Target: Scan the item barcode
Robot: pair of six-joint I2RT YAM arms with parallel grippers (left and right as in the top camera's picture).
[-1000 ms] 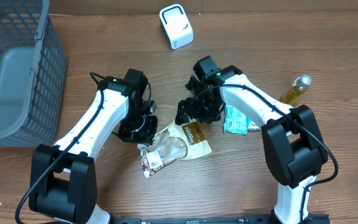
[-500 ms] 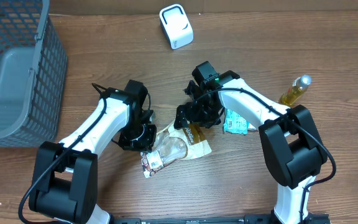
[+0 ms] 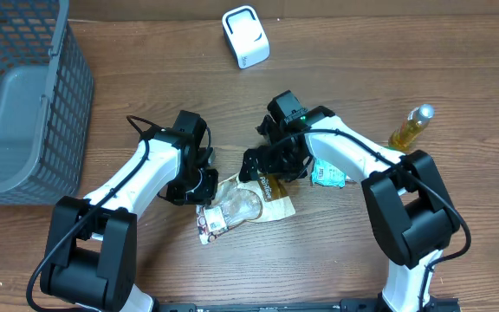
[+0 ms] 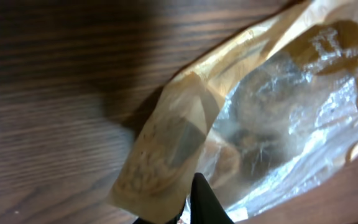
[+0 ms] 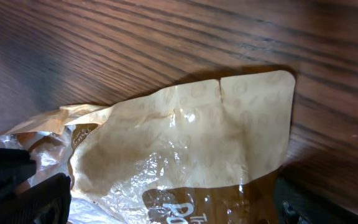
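Mock shop checkout, white scanner [image 3: 246, 36], plastic basket [image 3: 74, 95], wooden table [image 3: 388, 52]

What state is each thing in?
snack bag, lying on table, left edge pinched.
left gripper, fingers shut on snack bag.
right gripper, fingers open above the bag.
teal packet, flat on table.
bottle, capped.
basket, upright.
scanner, untouched.

I see a crinkled tan-and-clear plastic snack pouch [image 3: 245, 204] lying on the wood, white boxy scanner [image 3: 245, 36] well apart, farther back.
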